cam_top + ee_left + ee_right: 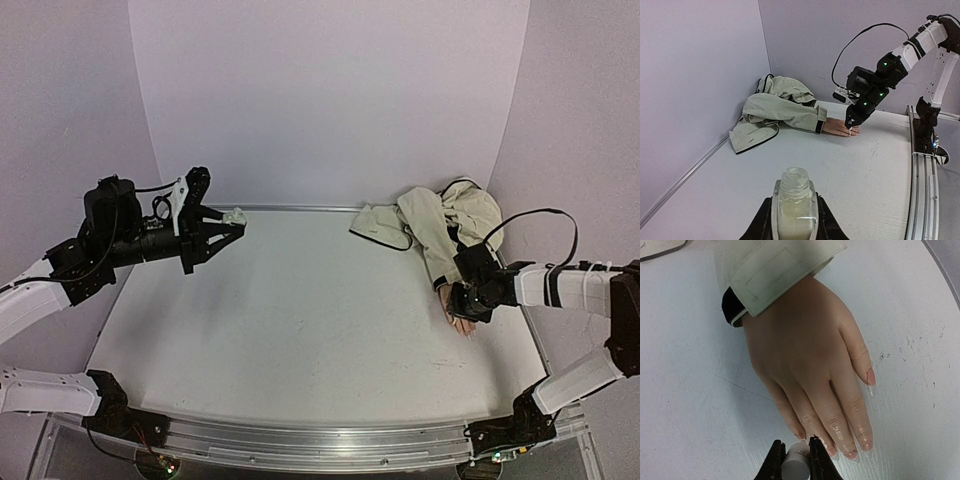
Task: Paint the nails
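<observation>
A peach mannequin hand (805, 355) lies flat on the white table, its wrist in a beige jacket sleeve (775, 270). The nails (867, 445) show at the fingertips, and two fingers look glossy. My right gripper (796, 450) is shut on a small white brush cap (796, 466), right at the fingertips next to the little finger's nail (800, 435); the brush itself is hidden. In the top view this gripper (462, 308) hovers over the hand (461, 324). My left gripper (794, 220) is shut on an open clear polish bottle (794, 202), held above the table at the far left (236, 215).
The rest of the beige jacket (440, 220) is heaped in the back right corner. Purple walls close in the table on three sides. A metal rail (320, 440) runs along the near edge. A black cable (540, 215) loops above the right arm.
</observation>
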Controlling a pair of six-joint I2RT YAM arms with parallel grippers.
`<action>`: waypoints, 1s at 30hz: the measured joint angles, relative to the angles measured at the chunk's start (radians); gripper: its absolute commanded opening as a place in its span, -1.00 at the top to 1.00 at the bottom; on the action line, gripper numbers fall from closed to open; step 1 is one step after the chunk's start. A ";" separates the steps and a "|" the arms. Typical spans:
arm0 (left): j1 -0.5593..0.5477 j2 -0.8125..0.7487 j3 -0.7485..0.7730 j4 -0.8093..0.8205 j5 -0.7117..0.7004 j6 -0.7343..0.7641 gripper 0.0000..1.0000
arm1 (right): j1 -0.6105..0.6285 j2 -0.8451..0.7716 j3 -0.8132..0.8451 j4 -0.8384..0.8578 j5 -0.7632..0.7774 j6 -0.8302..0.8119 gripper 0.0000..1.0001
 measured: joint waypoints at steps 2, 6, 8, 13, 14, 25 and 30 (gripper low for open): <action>0.000 0.000 0.000 0.000 0.000 0.000 1.00 | 0.000 0.001 0.000 0.000 0.000 -0.001 1.00; 0.000 0.000 0.000 0.000 0.000 0.000 1.00 | 0.000 0.001 0.000 0.002 0.000 -0.003 1.00; 0.000 0.000 0.000 0.000 0.000 0.000 1.00 | 0.000 0.001 0.000 0.003 0.000 -0.004 1.00; 0.000 0.000 0.000 0.000 0.000 0.000 1.00 | 0.000 0.001 0.000 0.012 -0.001 -0.006 1.00; 0.000 0.000 0.000 0.000 0.000 0.000 1.00 | 0.000 0.002 0.000 0.014 -0.001 -0.007 1.00; 0.000 0.000 -0.011 0.000 0.000 0.000 1.00 | 0.000 0.012 0.000 0.020 -0.001 -0.007 1.00; 0.000 0.000 -0.011 -0.001 0.000 0.000 1.00 | 0.000 0.012 0.000 0.021 -0.001 -0.006 1.00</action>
